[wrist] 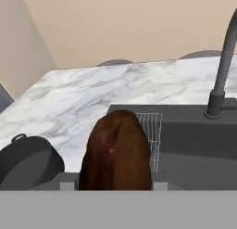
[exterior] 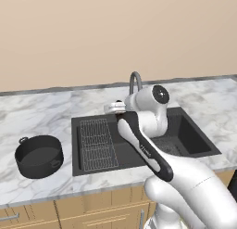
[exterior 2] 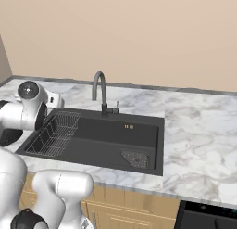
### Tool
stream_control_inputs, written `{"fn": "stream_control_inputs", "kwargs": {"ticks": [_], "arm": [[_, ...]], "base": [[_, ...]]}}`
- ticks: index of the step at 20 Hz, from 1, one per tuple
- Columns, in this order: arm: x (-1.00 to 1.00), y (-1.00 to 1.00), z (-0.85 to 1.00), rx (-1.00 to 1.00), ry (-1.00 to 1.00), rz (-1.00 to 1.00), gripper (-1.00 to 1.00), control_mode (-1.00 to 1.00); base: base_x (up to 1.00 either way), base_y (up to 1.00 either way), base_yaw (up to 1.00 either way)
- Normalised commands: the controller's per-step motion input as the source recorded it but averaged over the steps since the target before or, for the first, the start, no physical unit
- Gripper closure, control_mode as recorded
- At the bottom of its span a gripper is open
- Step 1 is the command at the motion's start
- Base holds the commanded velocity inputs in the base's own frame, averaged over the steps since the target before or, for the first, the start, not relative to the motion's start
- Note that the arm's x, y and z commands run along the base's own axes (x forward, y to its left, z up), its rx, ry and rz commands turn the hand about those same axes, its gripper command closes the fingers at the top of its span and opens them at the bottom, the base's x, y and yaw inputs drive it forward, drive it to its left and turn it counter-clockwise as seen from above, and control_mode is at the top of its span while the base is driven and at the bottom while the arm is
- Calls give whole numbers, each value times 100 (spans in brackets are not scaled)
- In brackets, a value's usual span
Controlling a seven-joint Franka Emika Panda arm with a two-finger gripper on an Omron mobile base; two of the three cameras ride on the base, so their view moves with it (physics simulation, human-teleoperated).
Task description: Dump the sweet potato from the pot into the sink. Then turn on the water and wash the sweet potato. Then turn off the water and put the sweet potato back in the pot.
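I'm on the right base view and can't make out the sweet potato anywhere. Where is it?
Observer: In the hand view the sweet potato sits right in front of the camera, clamped in the gripper, near the back edge of the sink.
Operator: Okay. And the pot, is it ready to take it?
Observer: From the left base view, the pot stands upright on the counter left of the sink, with nothing inside.
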Motion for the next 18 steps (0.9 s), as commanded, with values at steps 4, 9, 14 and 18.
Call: {"fn": "stream_control_inputs", "kwargs": {"ticks": [4, 9, 14, 18], "arm": [[0, 84, 0, 0, 9, 15, 100, -100], [0, 82, 0, 0, 8, 16, 100, -100], [0, 76, -2, 0, 3, 13, 100, -100], [0, 69, -8, 0, 5, 10, 100, -100]], "base": [[0, 0, 0], [0, 0, 0], [0, 0, 0], [0, 0, 0]]}}
